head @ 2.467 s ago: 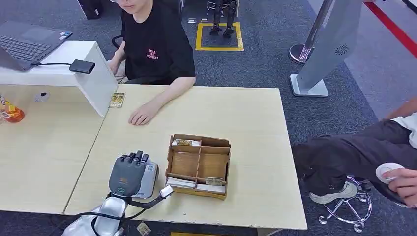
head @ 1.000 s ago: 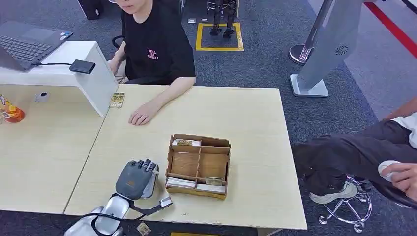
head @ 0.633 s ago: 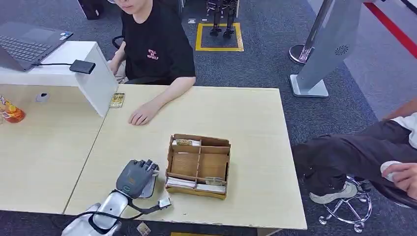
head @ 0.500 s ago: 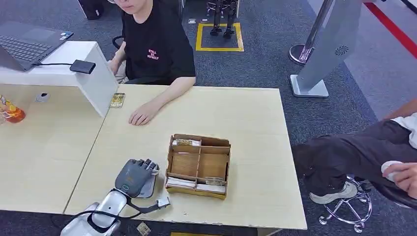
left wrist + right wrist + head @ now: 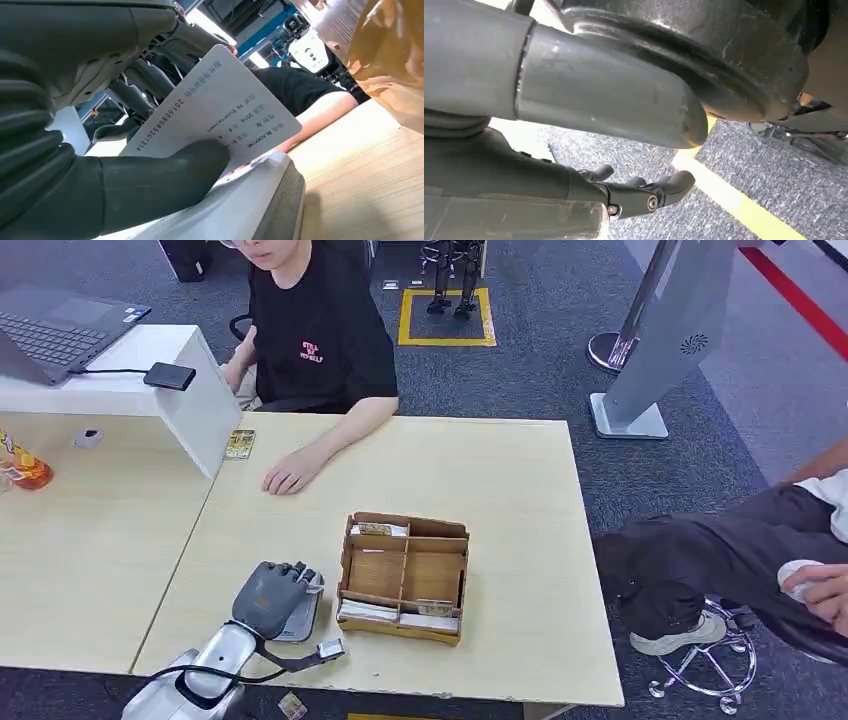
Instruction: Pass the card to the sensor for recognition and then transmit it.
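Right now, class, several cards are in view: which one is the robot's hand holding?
The white printed card, pinched by the left hand over the grey sensor; some others sit in the wooden box.

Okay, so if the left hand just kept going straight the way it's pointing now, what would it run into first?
The left hand holds a card over the grey sensor and points across the table toward the person. That person's hand on the table seems first in line, though depth is uncertain.

Office or demo/test space: grey carpet tiles w/ yellow floor marking (image 5: 441, 313), pale wood worktop (image 5: 500, 480), laptop (image 5: 55, 328) on white riser, standing kiosk panel (image 5: 668, 340), seated person (image 5: 310, 340) opposite.
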Controlling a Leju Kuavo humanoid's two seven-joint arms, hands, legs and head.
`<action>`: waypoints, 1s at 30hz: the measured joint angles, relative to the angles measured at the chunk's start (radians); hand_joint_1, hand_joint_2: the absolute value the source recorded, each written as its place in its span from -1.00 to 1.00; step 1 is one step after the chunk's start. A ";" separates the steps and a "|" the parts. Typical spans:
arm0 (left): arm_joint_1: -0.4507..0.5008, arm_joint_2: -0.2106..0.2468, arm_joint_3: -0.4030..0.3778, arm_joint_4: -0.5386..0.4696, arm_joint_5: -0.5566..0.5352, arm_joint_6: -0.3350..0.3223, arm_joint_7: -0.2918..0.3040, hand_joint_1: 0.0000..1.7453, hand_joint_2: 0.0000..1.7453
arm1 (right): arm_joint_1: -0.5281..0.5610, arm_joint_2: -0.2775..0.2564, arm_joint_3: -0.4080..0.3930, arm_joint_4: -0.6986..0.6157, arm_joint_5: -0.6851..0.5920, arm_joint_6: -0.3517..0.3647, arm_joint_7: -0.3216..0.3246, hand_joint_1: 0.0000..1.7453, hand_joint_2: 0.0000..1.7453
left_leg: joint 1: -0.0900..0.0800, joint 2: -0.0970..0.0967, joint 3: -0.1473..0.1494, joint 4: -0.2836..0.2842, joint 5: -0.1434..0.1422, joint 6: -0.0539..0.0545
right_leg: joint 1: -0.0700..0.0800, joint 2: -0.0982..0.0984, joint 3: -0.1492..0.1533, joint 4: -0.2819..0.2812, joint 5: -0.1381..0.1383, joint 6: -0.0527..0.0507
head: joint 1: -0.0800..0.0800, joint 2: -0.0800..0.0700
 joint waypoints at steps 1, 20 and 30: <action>0.001 0.000 0.002 0.000 0.000 0.000 -0.001 1.00 1.00 | 0.000 -0.001 0.000 0.000 0.000 0.000 0.000 -1.00 -1.00 | 0.000 0.000 0.000 0.000 0.000 0.000 | 0.000 0.000 0.000 0.000 0.000 0.000 | 0.000 0.000; -0.002 -0.014 0.048 0.002 0.000 -0.095 -0.030 1.00 1.00 | -0.003 -0.002 -0.012 0.000 0.001 0.003 0.002 -1.00 -1.00 | 0.000 0.000 0.003 -0.001 0.000 0.000 | 0.000 -0.001 0.004 0.000 0.000 0.000 | 0.000 0.000; -0.002 -0.018 0.002 -0.035 0.000 -0.006 0.254 1.00 1.00 | -0.005 0.000 -0.028 0.000 -0.002 -0.001 0.010 -1.00 -1.00 | 0.000 0.000 0.001 0.000 0.002 -0.001 | 0.000 0.000 0.000 0.000 0.002 0.000 | 0.000 0.000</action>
